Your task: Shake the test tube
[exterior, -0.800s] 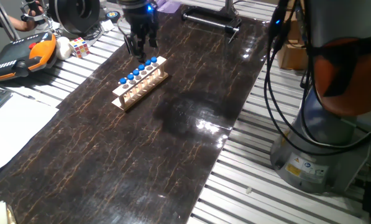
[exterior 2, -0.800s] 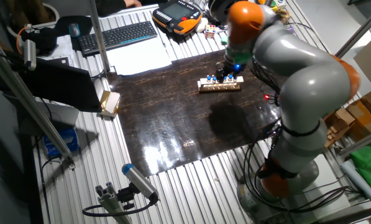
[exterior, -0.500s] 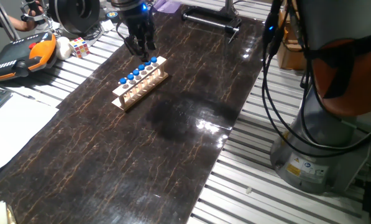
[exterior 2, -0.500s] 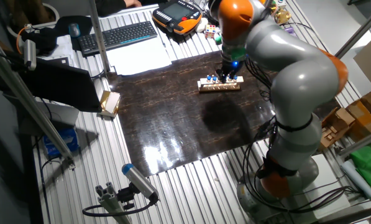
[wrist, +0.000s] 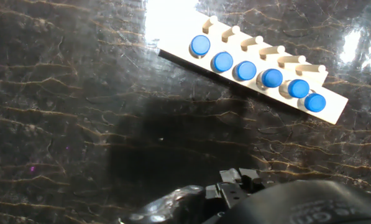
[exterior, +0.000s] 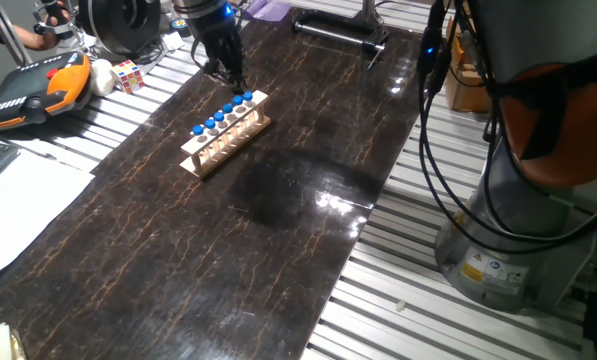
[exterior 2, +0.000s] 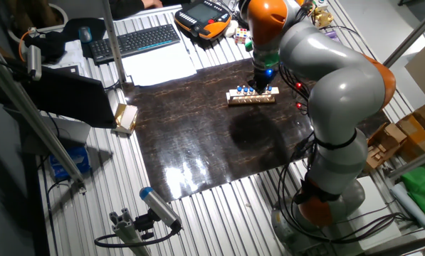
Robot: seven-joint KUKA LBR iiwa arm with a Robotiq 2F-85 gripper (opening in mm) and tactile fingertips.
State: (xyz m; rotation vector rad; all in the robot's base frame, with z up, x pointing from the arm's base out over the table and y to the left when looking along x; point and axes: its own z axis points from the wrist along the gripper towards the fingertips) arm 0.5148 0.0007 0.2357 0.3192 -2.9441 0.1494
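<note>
Gripper [exterior: 226, 72] hangs just behind the wooden rack [exterior: 225, 135] of blue-capped test tubes [wrist: 271, 78]; jaw opening can't be made out

A dark shiny tabletop [exterior: 178, 250] with thin brown cracks lies on a bench of silver metal slats [exterior: 398, 270]. Bright light bounces off the dark top in white patches. On one side lie sheets of white paper [exterior 2: 159, 67] and a black keyboard [exterior 2: 134, 41]. Near them sits an orange and black control pad [exterior: 33, 88] and a small colour cube [exterior: 128, 75]. Brown cardboard boxes [exterior 2: 404, 135] stand on the bench at the other side.
</note>
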